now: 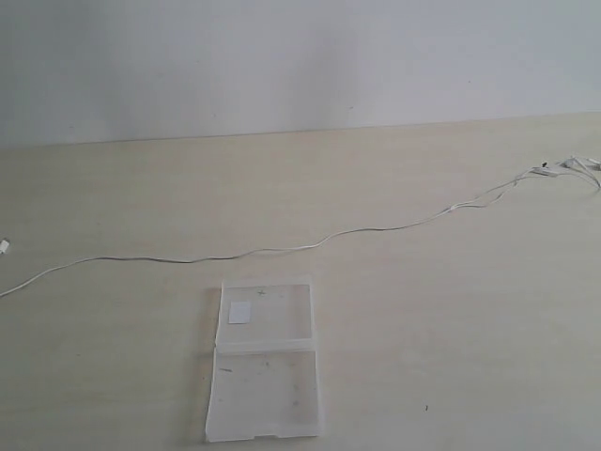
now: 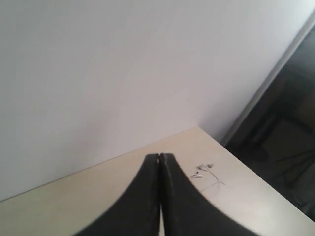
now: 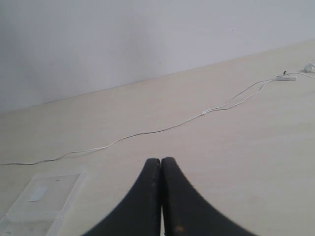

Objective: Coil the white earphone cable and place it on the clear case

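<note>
The white earphone cable (image 1: 282,250) lies stretched across the table (image 1: 451,329), just beyond the clear case (image 1: 268,381), which is open flat (its white sticker (image 1: 240,313) is on the far half). The left gripper (image 2: 161,156) and the right gripper (image 3: 161,160) each have their fingers pressed together, holding nothing.

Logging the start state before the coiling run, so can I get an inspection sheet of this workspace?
Surface: pale wood-look table, flat, evenly lit.
Job's things: white earphone cable lies stretched out, uncoiled, with its earbuds at the far right and the other end leaving the view on the left. The clear case lies open and flat, nearer the camera and apart from the cable, with a white sticker on its far half.
Clutter: nothing seen.
Grippers: left gripper and right gripper are both shut and empty, above the table.
Cables: only the earphone cable.
Surroundings: plain pale wall; dark area past the table's corner.
</note>
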{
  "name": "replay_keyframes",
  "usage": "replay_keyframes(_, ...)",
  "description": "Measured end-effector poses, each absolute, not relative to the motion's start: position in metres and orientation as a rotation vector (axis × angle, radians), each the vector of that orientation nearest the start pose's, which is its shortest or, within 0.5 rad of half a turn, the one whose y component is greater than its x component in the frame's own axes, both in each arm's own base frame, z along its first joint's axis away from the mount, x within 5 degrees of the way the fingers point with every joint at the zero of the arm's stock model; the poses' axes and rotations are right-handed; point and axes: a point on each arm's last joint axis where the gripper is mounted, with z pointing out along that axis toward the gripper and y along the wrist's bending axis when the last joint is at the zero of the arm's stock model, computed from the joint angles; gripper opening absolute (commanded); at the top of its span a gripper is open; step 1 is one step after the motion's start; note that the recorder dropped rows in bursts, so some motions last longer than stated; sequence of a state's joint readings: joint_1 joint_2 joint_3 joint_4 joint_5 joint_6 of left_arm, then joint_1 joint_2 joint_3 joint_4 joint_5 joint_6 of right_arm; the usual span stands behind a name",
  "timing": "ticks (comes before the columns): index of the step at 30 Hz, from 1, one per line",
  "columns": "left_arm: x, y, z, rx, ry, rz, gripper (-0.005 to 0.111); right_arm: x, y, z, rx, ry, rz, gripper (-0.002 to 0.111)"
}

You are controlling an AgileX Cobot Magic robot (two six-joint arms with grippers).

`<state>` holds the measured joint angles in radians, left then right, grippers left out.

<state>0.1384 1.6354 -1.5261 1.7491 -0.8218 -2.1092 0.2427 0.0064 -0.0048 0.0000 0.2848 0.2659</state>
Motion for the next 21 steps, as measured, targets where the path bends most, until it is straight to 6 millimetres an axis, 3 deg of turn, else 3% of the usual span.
replay_keyframes(14,0.348,-0.095,0.412,0.579,1.749,-1.05,0.0,0.053,0.013,0.189,0.021,1.785,0.367,0.0)
replay_keyframes(21,0.345,-0.109,0.412,0.605,1.743,-1.068,0.0,0.053,0.013,0.189,0.021,1.785,0.367,0.0)
